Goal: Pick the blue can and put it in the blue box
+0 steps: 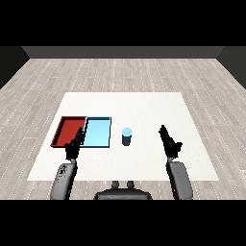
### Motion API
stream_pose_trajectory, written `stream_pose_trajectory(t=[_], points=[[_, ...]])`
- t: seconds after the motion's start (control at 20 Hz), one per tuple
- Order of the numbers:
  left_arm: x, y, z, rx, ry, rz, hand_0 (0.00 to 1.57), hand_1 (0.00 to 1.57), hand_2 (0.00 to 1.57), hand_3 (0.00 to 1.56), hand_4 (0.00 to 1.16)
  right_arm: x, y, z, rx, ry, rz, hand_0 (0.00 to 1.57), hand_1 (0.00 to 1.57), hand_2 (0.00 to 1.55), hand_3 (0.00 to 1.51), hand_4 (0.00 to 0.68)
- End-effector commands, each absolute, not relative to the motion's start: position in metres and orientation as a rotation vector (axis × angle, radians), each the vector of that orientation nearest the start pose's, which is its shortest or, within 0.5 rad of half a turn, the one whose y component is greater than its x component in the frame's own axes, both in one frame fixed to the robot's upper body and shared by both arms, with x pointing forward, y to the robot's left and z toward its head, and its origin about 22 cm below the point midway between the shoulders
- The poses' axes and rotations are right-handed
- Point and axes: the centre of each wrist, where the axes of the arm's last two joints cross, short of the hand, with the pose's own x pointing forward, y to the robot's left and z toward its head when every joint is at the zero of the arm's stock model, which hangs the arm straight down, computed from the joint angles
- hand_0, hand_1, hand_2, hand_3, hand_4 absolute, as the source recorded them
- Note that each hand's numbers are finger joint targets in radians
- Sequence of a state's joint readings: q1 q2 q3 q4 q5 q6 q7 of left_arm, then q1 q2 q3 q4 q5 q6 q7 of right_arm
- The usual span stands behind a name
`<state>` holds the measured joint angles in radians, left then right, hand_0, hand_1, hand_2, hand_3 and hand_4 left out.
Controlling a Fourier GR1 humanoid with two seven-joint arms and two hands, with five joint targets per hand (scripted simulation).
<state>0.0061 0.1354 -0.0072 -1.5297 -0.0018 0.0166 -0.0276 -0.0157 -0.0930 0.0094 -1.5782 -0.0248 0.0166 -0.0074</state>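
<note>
One blue can [127, 136] stands upright on the white table [144, 105], long axis vertical, pale top facing up, just right of the light blue tray [97, 133]. One red tray [67, 129] lies against that tray's left side. The left hand [73, 145] and right hand [169, 141] both hover with fingers straight, holding nothing, the can between them.

No readable text, label or number anywhere.
</note>
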Motion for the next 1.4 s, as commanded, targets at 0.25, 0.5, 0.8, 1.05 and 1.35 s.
stream_pose_trajectory(t=[0.25,0.5,0.8,1.05,1.35], points=[[0.253,0.248,-0.003,0.053,-1.559,-0.118,0.00,0.00,0.00,0.00,0.00,0.269,-0.184,0.020,-0.089,-1.614,0.082,0.00,0.00,0.00,0.00,0.000],[0.244,0.249,0.008,-0.093,-2.009,0.047,0.00,0.00,0.00,0.00,0.00,0.279,-0.181,0.030,0.197,-1.879,0.010,0.00,0.00,0.00,0.00,0.000],[0.246,0.258,0.008,-0.108,-2.026,0.050,0.00,0.00,0.00,0.00,0.00,0.273,-0.183,0.020,0.193,-1.893,0.020,0.00,0.00,0.00,0.00,0.000],[0.236,0.250,0.003,-0.125,-2.009,0.073,0.00,0.00,0.00,0.00,0.00,0.279,-0.202,0.010,0.202,-1.901,0.004,0.00,0.00,0.00,0.00,0.000],[0.249,0.255,-0.008,-0.095,-2.001,0.069,0.00,0.00,0.00,0.00,0.00,0.286,-0.204,0.005,0.216,-1.835,-0.053,0.00,0.00,0.00,0.00,0.000]])
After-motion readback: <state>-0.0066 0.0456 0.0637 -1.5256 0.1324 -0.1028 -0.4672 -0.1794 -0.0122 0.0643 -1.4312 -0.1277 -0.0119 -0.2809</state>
